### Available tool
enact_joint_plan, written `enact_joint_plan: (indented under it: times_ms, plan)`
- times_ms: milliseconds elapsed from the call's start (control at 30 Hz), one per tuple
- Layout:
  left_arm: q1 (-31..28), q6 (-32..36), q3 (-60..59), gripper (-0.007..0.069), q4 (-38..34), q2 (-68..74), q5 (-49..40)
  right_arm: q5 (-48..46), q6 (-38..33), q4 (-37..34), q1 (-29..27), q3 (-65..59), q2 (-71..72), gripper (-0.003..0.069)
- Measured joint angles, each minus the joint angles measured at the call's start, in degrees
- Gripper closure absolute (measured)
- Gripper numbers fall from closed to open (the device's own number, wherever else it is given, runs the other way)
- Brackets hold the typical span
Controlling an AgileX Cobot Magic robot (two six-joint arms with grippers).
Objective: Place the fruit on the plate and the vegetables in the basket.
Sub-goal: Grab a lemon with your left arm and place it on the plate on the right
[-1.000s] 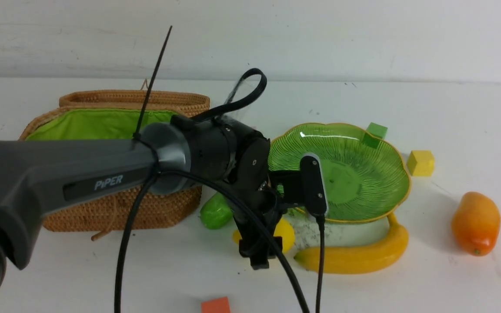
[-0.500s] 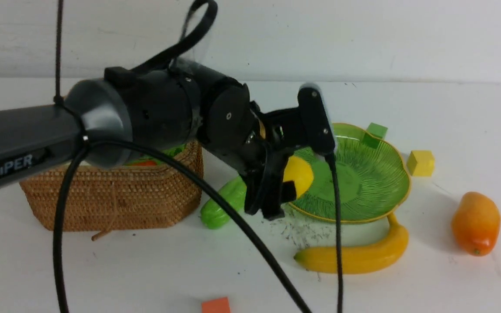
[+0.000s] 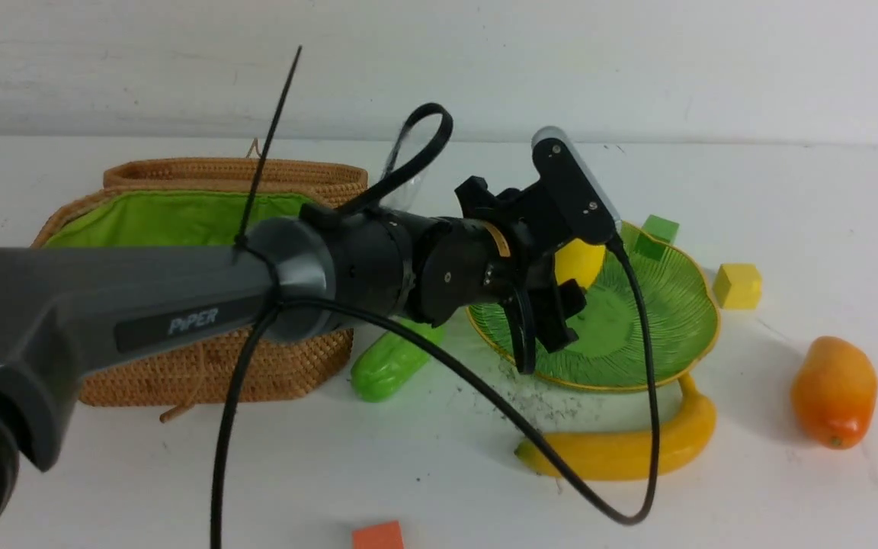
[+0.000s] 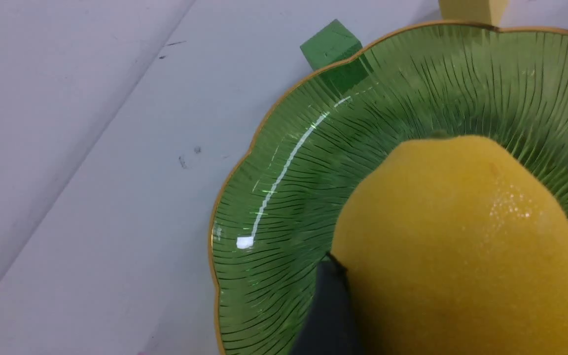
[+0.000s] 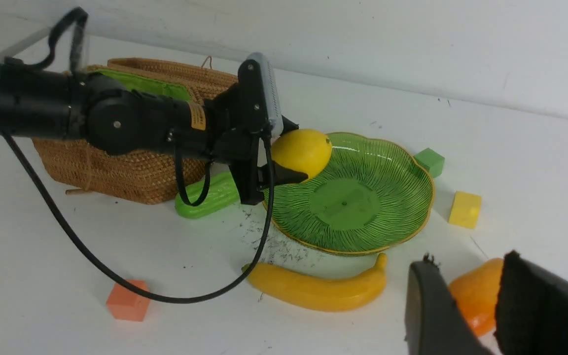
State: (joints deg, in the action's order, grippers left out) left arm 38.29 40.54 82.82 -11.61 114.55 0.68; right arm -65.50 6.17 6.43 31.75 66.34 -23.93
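Lemon point(image 3: 580, 261) is clamped between the fingers of your left hand point(image 3: 567, 288), held over the part of the plate point(image 3: 668, 328) nearest the basket point(image 3: 203, 366). The lemon does not touch the ribbed surface. Banana point(image 3: 622, 451) lies on the desk point(image 3: 789, 191) just beside the plate's near rim, one end curving up against it. Mango point(image 3: 834, 390) lies on the desk to the right of the plate, apart from it. Cucumber point(image 3: 387, 366) lies on the desk between basket and plate, close to the basket's wall. The basket stands left of the plate with its lid open and its green lining showing. Your right hand point(image 5: 469, 291) is out of the front view. Its wrist view shows the fingers standing apart with nothing gripped, above the desk near the mango. Green cube point(image 3: 660, 227) sits at the plate's far rim, yellow cube point(image 3: 738, 285) beside the plate's right rim, and orange cube point(image 3: 378, 536) at the near edge of the front view.
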Motion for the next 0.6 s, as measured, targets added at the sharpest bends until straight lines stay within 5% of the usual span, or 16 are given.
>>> enact_joint_plan:
  times_ms: [300, 600]
  plan:
    - [0.0, 0.0, 0.0, -0.0011, -0.2, 0.2, 1.8, 0.0, 0.0, -0.9, 0.0, 0.0, 0.0, 0.0443]
    - [2.6, 1.1, 0.0, 0.0078, -0.2, 0.0, 1.1, 0.1, 0.0, -0.9, 0.0, 0.0, 0.0, 0.0443]
